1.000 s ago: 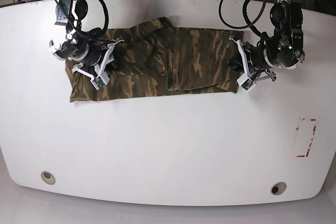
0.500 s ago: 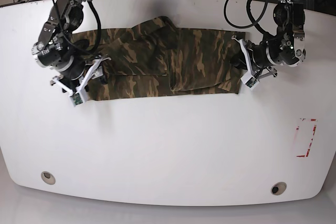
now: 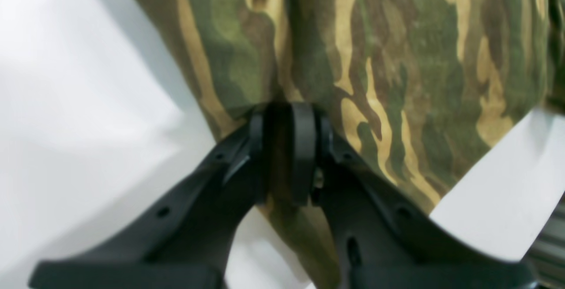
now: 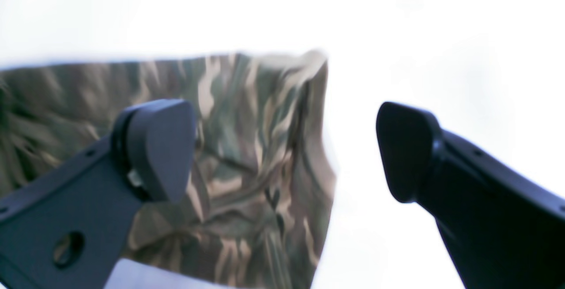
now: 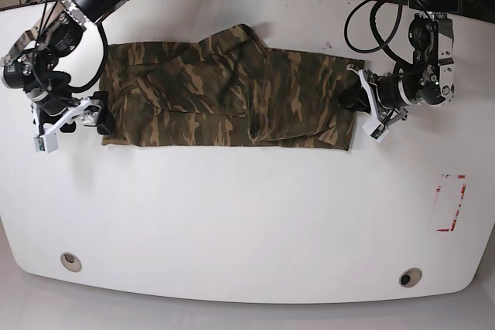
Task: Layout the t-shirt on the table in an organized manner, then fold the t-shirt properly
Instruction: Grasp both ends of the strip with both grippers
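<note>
The t-shirt (image 5: 224, 90) lay spread in a long band across the far half of the white counter (image 5: 247, 214). The left hand (image 3: 284, 148) was clamped on the shirt's edge, cloth pinched between its 2 black fingers (image 3: 304, 148) at that end. The right hand (image 4: 282, 152) stood wide open and gripped nothing, just past the shirt's other end, above bare counter.
</note>
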{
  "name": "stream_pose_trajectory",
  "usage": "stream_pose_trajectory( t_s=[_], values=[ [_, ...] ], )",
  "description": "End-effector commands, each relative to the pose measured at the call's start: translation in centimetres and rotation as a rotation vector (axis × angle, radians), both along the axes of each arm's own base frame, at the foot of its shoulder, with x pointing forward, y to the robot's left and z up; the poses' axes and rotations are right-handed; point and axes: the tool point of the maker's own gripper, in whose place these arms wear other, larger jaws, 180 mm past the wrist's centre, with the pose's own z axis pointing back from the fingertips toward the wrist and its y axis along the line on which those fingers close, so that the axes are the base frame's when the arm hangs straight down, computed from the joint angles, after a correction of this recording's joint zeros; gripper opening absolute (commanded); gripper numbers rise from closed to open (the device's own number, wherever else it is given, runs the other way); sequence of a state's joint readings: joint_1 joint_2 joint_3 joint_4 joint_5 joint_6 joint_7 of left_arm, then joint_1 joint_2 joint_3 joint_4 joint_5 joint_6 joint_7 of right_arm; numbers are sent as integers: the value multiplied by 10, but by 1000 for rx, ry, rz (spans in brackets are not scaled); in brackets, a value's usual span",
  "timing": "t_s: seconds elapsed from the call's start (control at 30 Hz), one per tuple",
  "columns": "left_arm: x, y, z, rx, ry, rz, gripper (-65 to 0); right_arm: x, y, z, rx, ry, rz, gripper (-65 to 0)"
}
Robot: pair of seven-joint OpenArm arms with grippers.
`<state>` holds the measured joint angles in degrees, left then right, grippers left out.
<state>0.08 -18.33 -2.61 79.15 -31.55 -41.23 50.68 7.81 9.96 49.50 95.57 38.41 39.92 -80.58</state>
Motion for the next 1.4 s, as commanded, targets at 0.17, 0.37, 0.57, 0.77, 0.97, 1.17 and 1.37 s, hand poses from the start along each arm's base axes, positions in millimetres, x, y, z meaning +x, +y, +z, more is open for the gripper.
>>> stream_pose_trajectory(
  t_s=[0.17, 0.37, 0.57, 0.77, 0.97, 1.17, 1.37],
  values=[
    [2, 23, -8, 116, 42, 8, -585, -2, -21, -18, 137, 16, -28, -30],
    [7, 24, -5, 117, 30, 9, -585, -9, -31, -39, 198, 55, -65, -30],
    [8, 24, -4, 119, 30, 7, -585, -16, -31, -53, 228, 77, -86, -30],
    [8, 24, -4, 119, 30, 7, -585, -20, -1, -70, 255, 116, -26, -30],
    [8, 23, -4, 118, 30, 7, -585, -20, 42, -75, 275, 112, 45, -30],
    [8, 23, -4, 118, 30, 7, -585, -18, 76, -74, 292, 100, 98, -30],
    [7, 22, -5, 116, 32, 7, -585, -12, 95, -74, 317, 81, 123, -76]
  ],
)
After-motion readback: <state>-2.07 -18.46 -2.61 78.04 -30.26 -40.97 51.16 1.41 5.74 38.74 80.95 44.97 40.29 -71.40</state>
